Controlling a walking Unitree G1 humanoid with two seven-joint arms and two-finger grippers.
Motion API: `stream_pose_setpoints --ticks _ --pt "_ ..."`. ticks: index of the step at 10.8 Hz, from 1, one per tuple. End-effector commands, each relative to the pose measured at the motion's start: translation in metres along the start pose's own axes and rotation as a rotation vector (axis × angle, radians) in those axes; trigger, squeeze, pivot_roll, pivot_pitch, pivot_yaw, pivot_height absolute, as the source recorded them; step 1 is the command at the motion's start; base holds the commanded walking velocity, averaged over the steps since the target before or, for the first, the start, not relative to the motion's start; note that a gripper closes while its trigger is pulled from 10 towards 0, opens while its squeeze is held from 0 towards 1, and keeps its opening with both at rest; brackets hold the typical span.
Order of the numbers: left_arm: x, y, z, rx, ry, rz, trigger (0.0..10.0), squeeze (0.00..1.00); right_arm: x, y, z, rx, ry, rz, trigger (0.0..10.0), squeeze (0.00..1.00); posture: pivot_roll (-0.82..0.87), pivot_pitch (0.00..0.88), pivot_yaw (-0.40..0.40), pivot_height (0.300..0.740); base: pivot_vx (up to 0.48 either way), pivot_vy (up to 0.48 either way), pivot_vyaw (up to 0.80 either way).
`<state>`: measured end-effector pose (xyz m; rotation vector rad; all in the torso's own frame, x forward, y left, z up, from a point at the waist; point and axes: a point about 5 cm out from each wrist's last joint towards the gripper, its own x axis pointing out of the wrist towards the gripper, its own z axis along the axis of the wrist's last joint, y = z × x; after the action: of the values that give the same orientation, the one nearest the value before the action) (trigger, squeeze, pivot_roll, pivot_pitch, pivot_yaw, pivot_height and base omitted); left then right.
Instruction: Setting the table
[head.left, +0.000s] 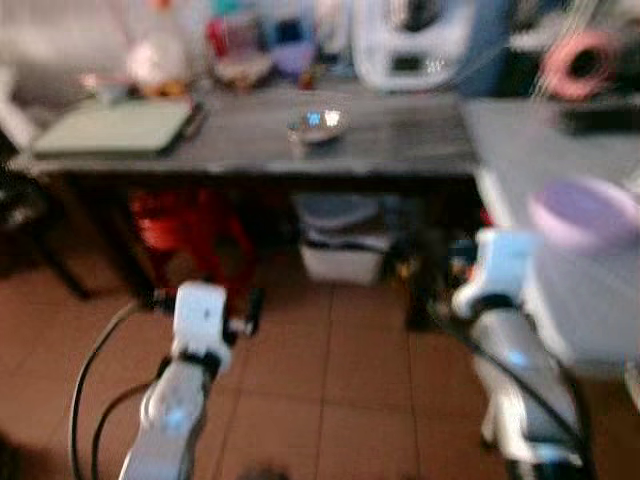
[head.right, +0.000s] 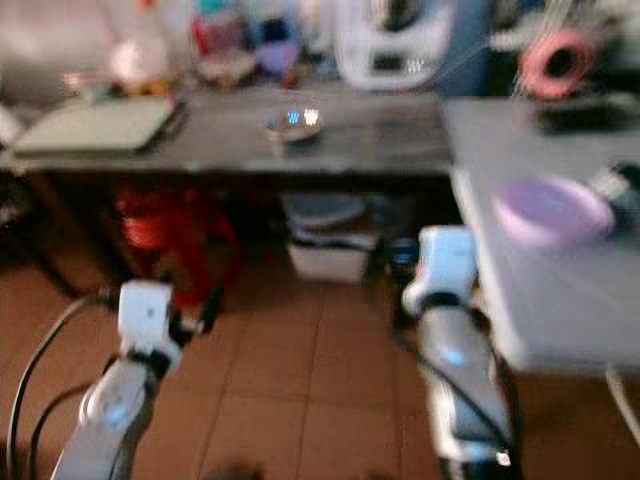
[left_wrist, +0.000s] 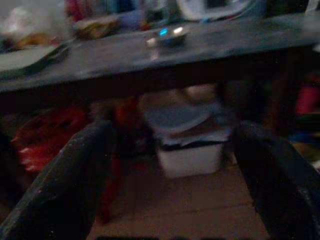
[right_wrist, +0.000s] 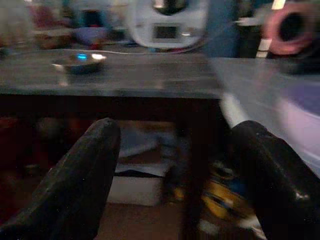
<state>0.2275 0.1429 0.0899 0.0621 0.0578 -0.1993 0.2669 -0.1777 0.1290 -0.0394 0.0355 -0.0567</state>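
metal bowl (head.left: 317, 125) on dark table (head.left: 400, 140) | purple plate (head.right: 553, 210) bare | left gripper (left_wrist: 165, 180), right gripper (right_wrist: 175, 175) fingers apart

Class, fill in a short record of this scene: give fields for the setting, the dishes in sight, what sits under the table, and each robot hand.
setting: dark table ahead, grey table to the right, tiled floor
dishes: metal bowl on the dark table; purple plate on the grey table
under table: white bin, red object
left hand: open, low, holding nothing
right hand: open, low, holding nothing
image: blurred
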Motion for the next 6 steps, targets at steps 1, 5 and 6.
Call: stream_pose_setpoints --ticks 1,5,6 --pt "0.000 0.000 0.003 0.004 -0.009 -0.016 10.0 0.00 0.002 0.006 0.001 0.019 0.004 0.016 10.0 0.00 -0.05 0.002 0.056 0.740 0.000 0.000 0.00" --pt "0.002 -0.002 0.007 0.009 -0.028 -0.042 10.0 0.00 0.007 0.007 0.009 0.000 -0.032 0.032 10.0 0.00 -0.05 0.004 0.058 0.740 0.150 -0.386 0.00" --pt "0.002 -0.004 0.007 0.012 -0.028 -0.048 10.0 0.00 0.010 0.007 0.012 0.001 -0.042 0.033 10.0 0.00 -0.05 0.005 0.058 0.740 0.311 -0.364 0.00"
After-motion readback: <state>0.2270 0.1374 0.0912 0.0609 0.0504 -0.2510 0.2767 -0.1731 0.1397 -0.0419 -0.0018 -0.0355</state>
